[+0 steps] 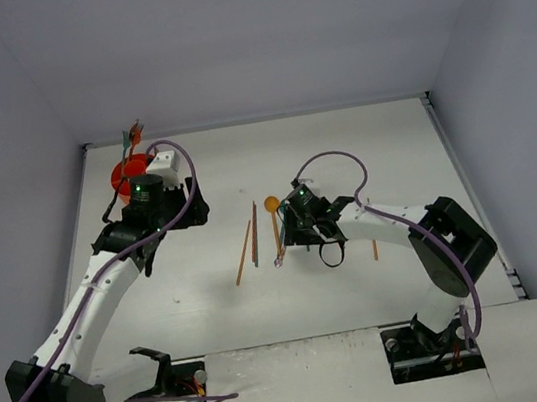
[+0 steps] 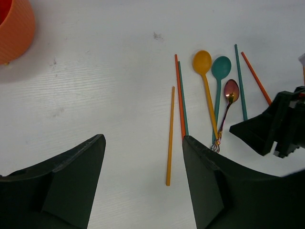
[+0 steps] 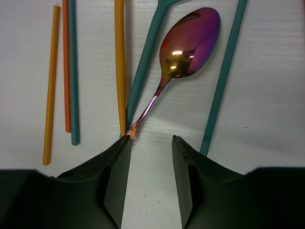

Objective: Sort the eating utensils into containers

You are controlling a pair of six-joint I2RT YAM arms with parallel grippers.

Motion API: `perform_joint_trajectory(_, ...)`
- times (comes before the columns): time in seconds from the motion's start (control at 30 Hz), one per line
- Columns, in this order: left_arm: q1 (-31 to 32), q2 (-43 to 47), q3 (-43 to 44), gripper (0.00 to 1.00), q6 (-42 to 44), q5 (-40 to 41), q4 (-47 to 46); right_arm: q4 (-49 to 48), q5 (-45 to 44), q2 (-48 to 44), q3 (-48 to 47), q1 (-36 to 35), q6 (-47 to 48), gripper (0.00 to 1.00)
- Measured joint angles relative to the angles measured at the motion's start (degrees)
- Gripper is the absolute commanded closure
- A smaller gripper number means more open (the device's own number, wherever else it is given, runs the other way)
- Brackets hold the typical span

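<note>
**Utensils [image 1: 271,205] laid out right of the cup [image 1: 128,173]; both grippers with fingers apart**

At the far left of the table [image 2: 95,71], teal and orange ends [image 1: 132,135] are seen standing out of the cup. Just right of the cup, the left gripper [image 2: 144,143] is held above the table. Its fingers are spread wide and nothing is clamped between them.

Further right of the cup a yellow chopstick [image 2: 169,138] is laid alone. In the left wrist view it is seen through the gap between the fingers. Next to the right, an orange chopstick [image 2: 179,95] and a teal chopstick [image 2: 184,105] are laid side by side, touching or nearly so.

Further still from the cup, a yellow spoon [image 2: 202,62], a teal spoon [image 2: 221,67] and a rainbow spoon [image 2: 231,90] are laid close together. Their bowls are turned toward the far edge and their handle ends are drawn together. The right gripper [image 3: 151,143] is set at the rainbow spoon's handle end with its fingers apart. The handle tip appears to be met by one fingertip, but it is not clamped.

Farther from the cup, a second teal chopstick [image 2: 240,81] and a second orange chopstick [image 2: 256,78] are laid just beside the spoons.
</note>
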State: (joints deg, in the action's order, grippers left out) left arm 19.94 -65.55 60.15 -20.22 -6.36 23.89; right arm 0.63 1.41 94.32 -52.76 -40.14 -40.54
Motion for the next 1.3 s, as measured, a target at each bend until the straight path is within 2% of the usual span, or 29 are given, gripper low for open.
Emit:
perform_joint_trajectory(0.47,0.26,6.87,-3.55,0.38,-0.18,-0.15,3.39,2.39,-8.88,8.83,-6.86,-3.28,-7.96,0.66)
perform_joint_trajectory(0.63,0.31,7.89,-4.47,0.38,-0.18,-0.52,4.05,3.89,-12.26,10.91,-9.44,-3.9,-8.89,0.78)
perform_joint_trajectory(0.73,0.31,8.31,-4.47,0.38,-0.18,-1.02,4.15,4.19,-13.46,11.66,-10.31,-4.28,-9.29,0.91)
perform_joint_trajectory(0.87,0.31,8.85,-4.47,0.38,-0.18,-1.34,4.18,4.44,-15.17,11.73,-10.44,-4.59,-9.83,1.0)
perform_joint_trajectory(1.3,0.31,9.63,-4.5,0.37,-1.17,-2.81,4.2,9.11,-16.52,9.01,-10.0,-4.55,-6.29,1.0)
